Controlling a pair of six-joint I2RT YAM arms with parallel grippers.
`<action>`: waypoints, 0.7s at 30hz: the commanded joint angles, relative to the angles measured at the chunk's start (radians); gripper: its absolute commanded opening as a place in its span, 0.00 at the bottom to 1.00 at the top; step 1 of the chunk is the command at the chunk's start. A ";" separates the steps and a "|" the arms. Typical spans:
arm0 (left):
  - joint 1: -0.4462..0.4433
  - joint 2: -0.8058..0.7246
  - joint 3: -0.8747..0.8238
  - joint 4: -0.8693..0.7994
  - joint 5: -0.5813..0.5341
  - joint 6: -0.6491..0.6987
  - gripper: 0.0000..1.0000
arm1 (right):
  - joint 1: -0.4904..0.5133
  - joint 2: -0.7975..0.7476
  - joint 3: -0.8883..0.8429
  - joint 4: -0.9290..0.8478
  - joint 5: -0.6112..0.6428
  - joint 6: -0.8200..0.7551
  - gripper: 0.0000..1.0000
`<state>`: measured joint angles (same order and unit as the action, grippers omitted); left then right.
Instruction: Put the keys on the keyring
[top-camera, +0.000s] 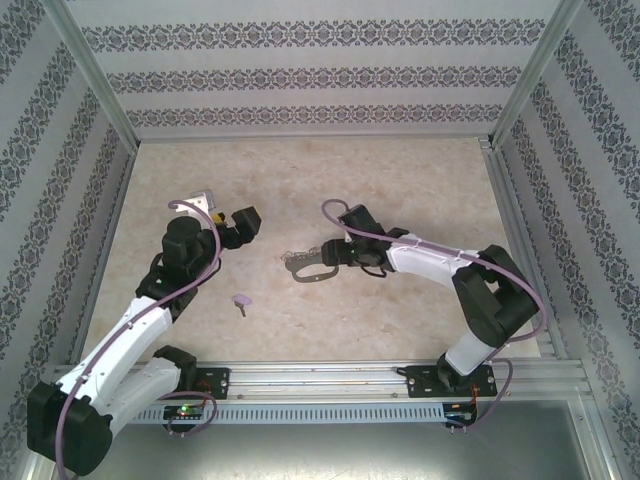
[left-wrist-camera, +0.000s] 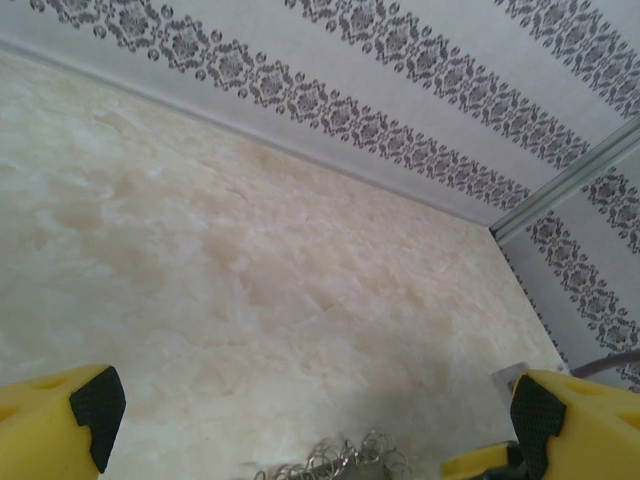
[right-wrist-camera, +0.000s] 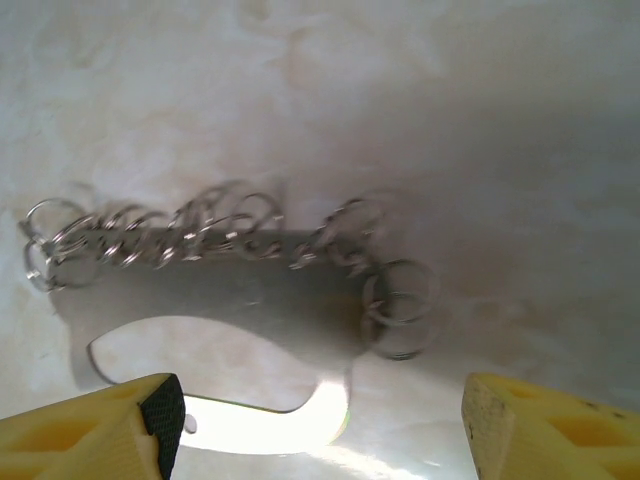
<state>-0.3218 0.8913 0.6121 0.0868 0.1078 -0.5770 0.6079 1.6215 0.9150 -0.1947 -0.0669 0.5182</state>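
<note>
Keyring (top-camera: 312, 268), top view: flat at frame centre, right gripper (top-camera: 343, 256) at its right end; lilac key (top-camera: 241, 300) apart, lower left.
Left wrist view: left gripper (left-wrist-camera: 315, 415) spread wide, chain (left-wrist-camera: 340, 462) at bottom edge.
Right wrist view: fingers (right-wrist-camera: 150, 425) spread, keyring's lower edge between them.

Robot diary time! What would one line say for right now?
left gripper: open, empty | right gripper: open, at keyring | key: lying apart, not on keyring
</note>
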 joint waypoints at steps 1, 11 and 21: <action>-0.011 0.018 0.000 -0.030 0.044 -0.008 1.00 | -0.033 -0.061 -0.054 0.032 0.021 -0.014 0.75; -0.124 0.165 -0.015 -0.010 0.033 -0.034 1.00 | -0.075 -0.241 -0.152 0.052 0.228 0.002 0.98; -0.196 0.274 -0.040 0.087 -0.036 -0.077 1.00 | -0.070 -0.207 -0.130 0.105 -0.064 -0.058 0.91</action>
<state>-0.5060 1.1713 0.5789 0.1127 0.1188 -0.6334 0.4961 1.3827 0.7753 -0.1135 -0.0372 0.4911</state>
